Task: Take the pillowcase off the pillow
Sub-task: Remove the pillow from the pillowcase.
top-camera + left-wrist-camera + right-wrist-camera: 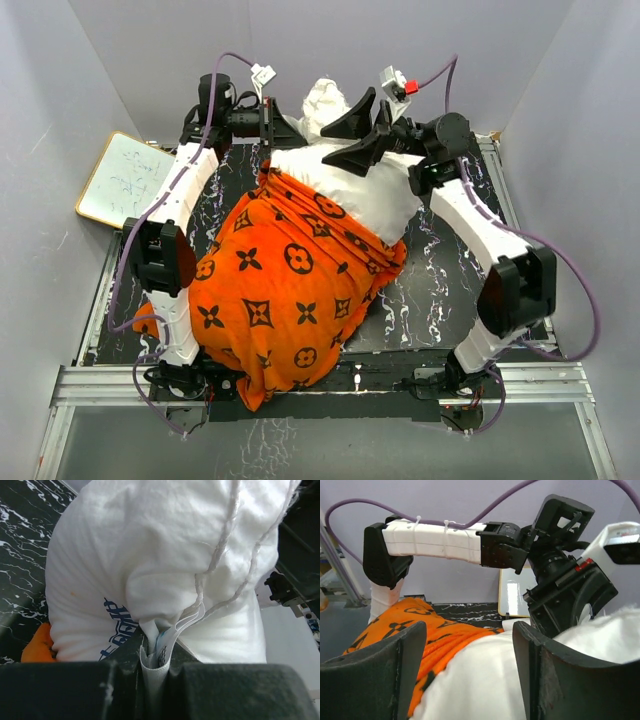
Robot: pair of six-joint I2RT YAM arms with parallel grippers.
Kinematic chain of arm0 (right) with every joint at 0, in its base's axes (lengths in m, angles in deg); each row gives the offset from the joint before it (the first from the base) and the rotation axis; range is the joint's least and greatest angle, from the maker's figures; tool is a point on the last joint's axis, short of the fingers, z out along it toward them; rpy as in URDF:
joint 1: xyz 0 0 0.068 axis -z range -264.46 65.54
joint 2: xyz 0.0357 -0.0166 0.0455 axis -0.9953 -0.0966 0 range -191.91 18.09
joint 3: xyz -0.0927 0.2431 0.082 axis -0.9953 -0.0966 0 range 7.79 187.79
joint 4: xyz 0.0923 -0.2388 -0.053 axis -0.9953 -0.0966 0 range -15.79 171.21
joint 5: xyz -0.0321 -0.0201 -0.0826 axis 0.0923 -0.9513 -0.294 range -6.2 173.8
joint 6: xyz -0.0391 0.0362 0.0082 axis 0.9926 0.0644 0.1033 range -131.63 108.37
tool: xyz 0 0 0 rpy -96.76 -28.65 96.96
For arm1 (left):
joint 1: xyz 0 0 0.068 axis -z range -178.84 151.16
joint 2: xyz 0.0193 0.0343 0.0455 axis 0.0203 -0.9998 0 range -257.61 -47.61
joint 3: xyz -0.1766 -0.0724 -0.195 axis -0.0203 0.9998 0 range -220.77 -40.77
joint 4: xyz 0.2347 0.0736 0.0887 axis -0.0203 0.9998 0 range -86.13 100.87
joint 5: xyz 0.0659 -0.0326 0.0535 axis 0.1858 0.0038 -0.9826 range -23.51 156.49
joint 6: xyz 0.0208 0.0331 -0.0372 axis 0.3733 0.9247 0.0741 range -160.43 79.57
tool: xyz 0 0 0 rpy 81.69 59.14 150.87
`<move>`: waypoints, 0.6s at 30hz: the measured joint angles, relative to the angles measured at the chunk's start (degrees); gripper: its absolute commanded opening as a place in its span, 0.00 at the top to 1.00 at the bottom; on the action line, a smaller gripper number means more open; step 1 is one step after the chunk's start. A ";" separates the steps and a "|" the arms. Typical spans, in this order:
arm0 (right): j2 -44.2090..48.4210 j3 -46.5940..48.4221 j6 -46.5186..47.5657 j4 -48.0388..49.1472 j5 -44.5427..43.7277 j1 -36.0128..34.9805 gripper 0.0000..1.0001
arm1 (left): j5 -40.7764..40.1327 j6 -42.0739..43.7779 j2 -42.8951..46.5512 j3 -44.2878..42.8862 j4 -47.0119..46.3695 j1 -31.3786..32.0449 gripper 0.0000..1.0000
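The bright orange pillowcase (285,290) with black motifs covers the near part of the white pillow (355,190) and is bunched back from its far end. My left gripper (298,128) is at the back, shut on a pinch of the pillow's white fabric and its label. In the left wrist view the left gripper (156,662) clamps that fold, with the pillow (150,555) bulging above and a scrap of pillowcase (37,645) at lower left. My right gripper (345,132) hangs open just over the bare pillow (485,685); the pillowcase (405,625) lies beyond its left finger.
A white board with a tan frame (120,180) leans at the far left, also seen as the board (515,597) in the right wrist view. The black marbled table top (440,290) is ringed by grey walls. A metal rail (330,385) runs along the near edge.
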 measured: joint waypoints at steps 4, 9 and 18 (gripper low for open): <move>7.45 0.20 17.22 -23.26 -3.08 -0.94 0.02 | 0.07 -5.81 0.20 3.04 -8.46 1.66 1.00; 13.70 -0.96 28.70 -38.99 -8.59 5.73 0.02 | 1.90 -14.36 1.11 4.76 -18.03 1.95 1.00; 10.19 0.52 32.28 -46.93 -3.34 11.93 0.02 | 4.74 -19.28 4.83 4.72 -23.61 4.04 1.00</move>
